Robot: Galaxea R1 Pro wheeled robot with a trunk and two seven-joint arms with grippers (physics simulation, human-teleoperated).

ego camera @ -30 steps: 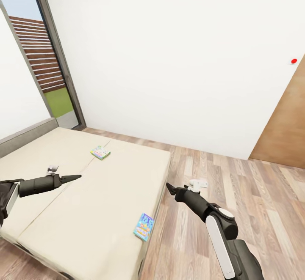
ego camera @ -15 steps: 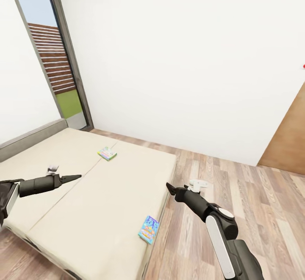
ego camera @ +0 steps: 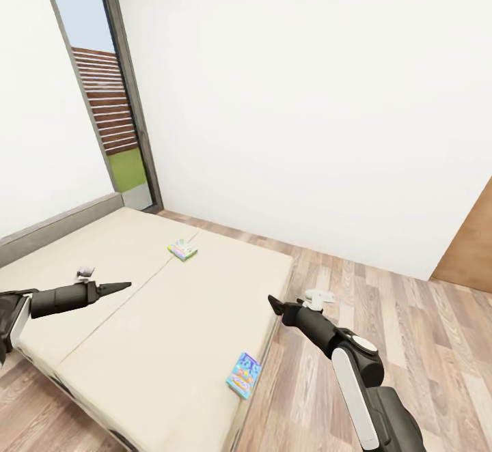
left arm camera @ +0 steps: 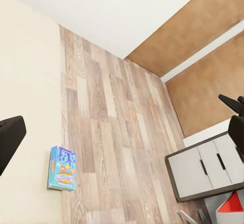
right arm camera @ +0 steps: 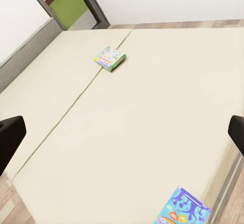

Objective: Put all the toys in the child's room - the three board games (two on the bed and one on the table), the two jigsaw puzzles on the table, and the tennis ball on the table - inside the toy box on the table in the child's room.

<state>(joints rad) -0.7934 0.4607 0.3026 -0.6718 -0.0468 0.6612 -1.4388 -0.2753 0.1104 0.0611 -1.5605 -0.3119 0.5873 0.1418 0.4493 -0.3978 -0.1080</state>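
The head camera looks forward and down from high up over the low beige-mattressed bed and the wood-plank floor. The right wrist camera looks across the mattress from nearer; the left wrist camera looks down over the bed's right edge. All three share the small blue flat game box.

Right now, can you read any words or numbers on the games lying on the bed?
Blue board game, at the bed's near edge: a purple drawing on top and small print below, too blurred to read.
Green-edged board game, farther up the mattress: colourful print, too small to read.
No other words, numbers or signs can be read.
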